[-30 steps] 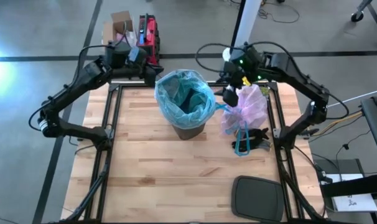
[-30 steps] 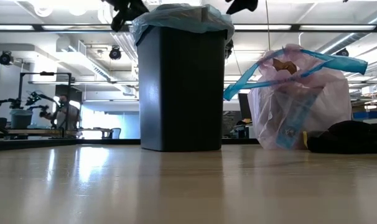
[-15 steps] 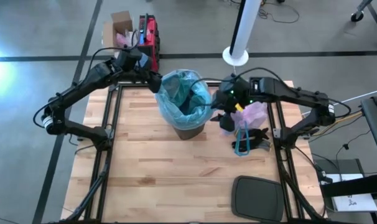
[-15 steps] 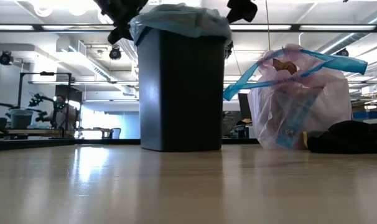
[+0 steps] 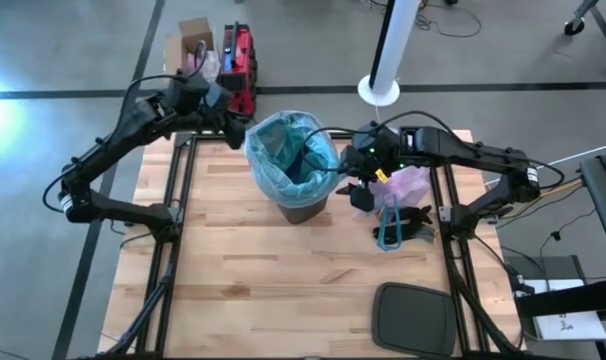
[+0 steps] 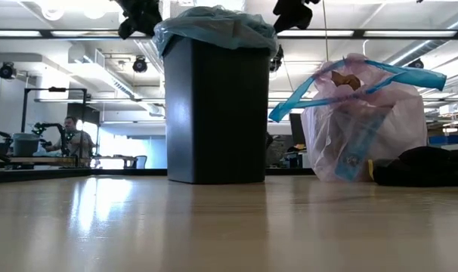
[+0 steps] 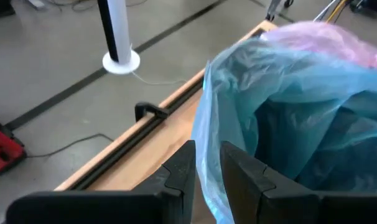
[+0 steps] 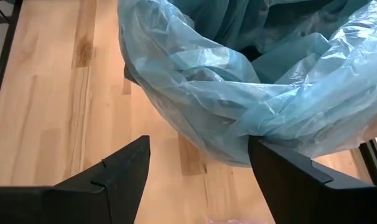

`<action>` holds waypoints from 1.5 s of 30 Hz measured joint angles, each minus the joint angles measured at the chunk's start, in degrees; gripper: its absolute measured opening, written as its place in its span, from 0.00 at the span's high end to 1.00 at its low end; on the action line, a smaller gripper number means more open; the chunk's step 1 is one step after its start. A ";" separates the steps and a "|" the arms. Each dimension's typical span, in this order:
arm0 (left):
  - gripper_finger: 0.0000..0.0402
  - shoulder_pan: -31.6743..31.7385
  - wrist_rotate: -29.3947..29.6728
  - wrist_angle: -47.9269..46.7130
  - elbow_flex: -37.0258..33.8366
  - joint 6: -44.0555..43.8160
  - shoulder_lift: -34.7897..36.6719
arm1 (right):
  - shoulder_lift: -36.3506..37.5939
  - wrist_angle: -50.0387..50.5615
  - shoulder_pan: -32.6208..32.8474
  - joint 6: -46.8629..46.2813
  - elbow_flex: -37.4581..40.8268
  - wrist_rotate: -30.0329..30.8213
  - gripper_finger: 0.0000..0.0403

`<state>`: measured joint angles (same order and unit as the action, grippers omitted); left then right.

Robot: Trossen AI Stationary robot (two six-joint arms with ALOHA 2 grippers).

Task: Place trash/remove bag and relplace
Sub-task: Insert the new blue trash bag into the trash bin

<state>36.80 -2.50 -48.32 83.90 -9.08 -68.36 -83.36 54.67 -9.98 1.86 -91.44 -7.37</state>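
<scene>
A black bin (image 6: 214, 113) stands at the table's far middle, lined with a thin light-blue plastic bag (image 5: 295, 160) whose rim is folded over the bin's edge. My left gripper (image 5: 235, 130) is at the bin's far-left rim, part open at that blue bag. My right gripper (image 5: 355, 192) hangs open at the bin's right side. The blue overhang (image 8: 238, 118) lies just ahead of its fingers. To the right of the bin, the lavender-pink bag (image 5: 411, 183) sits on the table. Its blue drawstring loops (image 5: 388, 225) are loose, and a brown scrap of trash (image 6: 348, 79) shows inside it. My left gripper has its two fingers apart at the light-blue bag's folded-over rim edge (image 7: 208, 163). It comes at the bin's far-left side slanting downward. The bag stays draped over the bin.
A dark bundle (image 5: 415, 222) lies beside the pink bag. A flat black lid (image 5: 413, 320) lies at the table's near right. Beyond the far edge, a red case (image 5: 241, 62), a cardboard box (image 5: 193, 42) and a white pole base (image 5: 380, 90) stand on the floor.
My right gripper has come down from over the pink bag toward the bin's right side, then held still, staying open. My left gripper has tipped further downward at the bin's far-left rim and drawn back a little toward the table's left, and the blue bag's rim has shifted that way.
</scene>
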 joint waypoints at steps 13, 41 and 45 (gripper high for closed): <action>0.85 0.48 3.01 -0.08 -11.40 4.18 -0.75 | 0.32 -0.08 0.00 -1.93 0.00 0.01 0.36; 0.85 -2.37 0.07 6.39 -11.38 5.91 15.99 | 6.29 -1.29 -0.06 -0.48 6.64 7.53 0.34; 0.87 -0.13 -1.12 11.76 -9.73 4.22 10.68 | 7.47 -4.46 -0.15 -1.29 6.62 7.91 0.35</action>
<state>36.67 -3.62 -36.56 74.17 -4.86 -57.67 -75.89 50.21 -10.13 0.57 -84.82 0.55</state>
